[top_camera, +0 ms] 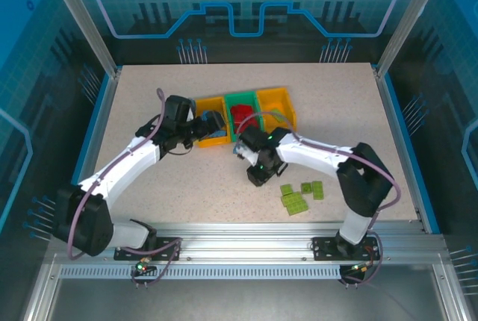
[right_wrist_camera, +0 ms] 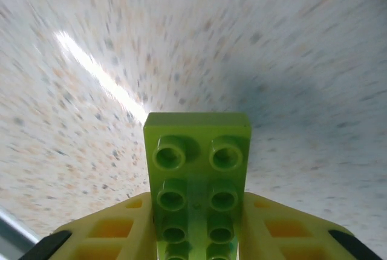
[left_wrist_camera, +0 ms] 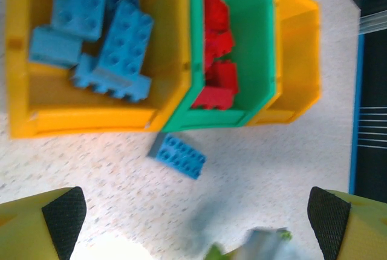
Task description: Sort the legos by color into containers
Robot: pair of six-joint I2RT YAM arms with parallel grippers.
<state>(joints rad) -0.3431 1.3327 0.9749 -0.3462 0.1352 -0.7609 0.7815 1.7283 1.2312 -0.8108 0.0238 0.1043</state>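
Note:
Three containers stand in a row: a yellow bin with several blue legos, a green bin with red legos, and a yellow bin with a lime green lego. One blue lego lies on the table just in front of the bins. My left gripper hangs open above it, near the left bin's front. My right gripper is shut on a lime green lego just above the table, a little in front of the green bin.
Several lime green legos lie loose on the table to the right of my right gripper. The bins sit mid-table. Blue rails border the table on the left and right.

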